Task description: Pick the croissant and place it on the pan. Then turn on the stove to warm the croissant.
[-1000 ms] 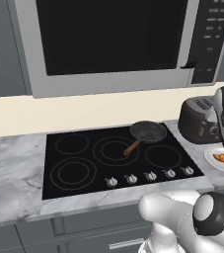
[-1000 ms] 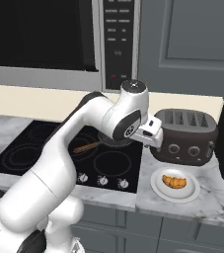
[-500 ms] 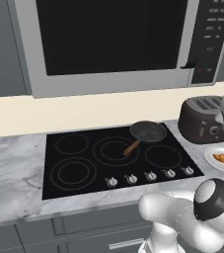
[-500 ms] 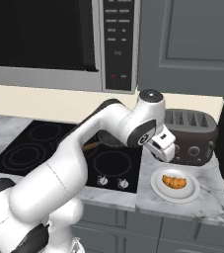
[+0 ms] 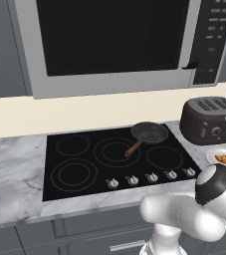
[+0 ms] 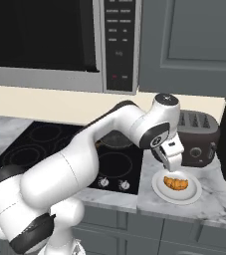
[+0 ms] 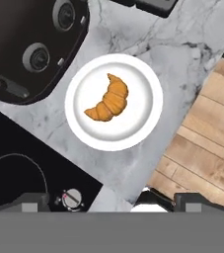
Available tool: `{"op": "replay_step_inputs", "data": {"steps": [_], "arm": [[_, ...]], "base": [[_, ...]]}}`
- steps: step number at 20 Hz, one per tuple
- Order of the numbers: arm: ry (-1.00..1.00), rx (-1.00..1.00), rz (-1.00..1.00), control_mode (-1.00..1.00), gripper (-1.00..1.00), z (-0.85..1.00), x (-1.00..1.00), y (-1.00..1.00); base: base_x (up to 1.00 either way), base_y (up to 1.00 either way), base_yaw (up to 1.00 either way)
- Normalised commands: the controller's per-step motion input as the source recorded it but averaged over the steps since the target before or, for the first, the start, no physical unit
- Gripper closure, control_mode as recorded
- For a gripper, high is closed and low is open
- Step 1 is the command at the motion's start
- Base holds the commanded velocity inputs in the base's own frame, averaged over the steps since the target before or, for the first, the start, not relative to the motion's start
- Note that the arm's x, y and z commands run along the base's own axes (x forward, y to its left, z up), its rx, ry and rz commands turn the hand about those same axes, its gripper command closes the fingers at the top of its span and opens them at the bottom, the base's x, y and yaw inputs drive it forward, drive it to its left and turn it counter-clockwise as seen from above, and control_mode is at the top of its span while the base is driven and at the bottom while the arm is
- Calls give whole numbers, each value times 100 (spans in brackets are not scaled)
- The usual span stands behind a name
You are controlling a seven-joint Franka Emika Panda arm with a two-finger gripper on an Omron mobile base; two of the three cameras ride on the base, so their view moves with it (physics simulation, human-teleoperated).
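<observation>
Change: over the last second my arm has swung right from above the stove [image 5: 119, 159] and come down; my gripper [image 6: 170, 158] now hangs over the plate [image 7: 148, 106].
Gripper: holding nothing; my finger tips [image 7: 32, 201] sit well apart, so it is wide.
Croissant [image 7: 108, 100]: lying on the plate, on the worktop [image 6: 219, 201] right of the stove, beside the toaster [image 6: 199, 134].
Pan [image 5: 148, 133]: on a back burner, nothing in it.
Meaning: I judge the approach nearly done; descent and grasp remain.
</observation>
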Motion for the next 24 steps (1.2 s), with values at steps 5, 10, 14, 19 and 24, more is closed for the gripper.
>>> {"op": "replay_step_inputs", "data": {"steps": [5, 10, 14, 19, 24], "arm": [[1, 7, -23, -100, -100, -9, 0, -4], [0, 3, -18, -100, -100, -18, 0, 0], [0, 0, -12, -100, -100, -24, 0, -2], [1, 0, -6, -100, -100, -21, 0, -7], [2, 1, -3, -100, -100, -10, 0, -16]], "base": [[0, 0, 0], [0, 0, 0], [0, 0, 0], [0, 0, 0], [0, 0, 0]]}}
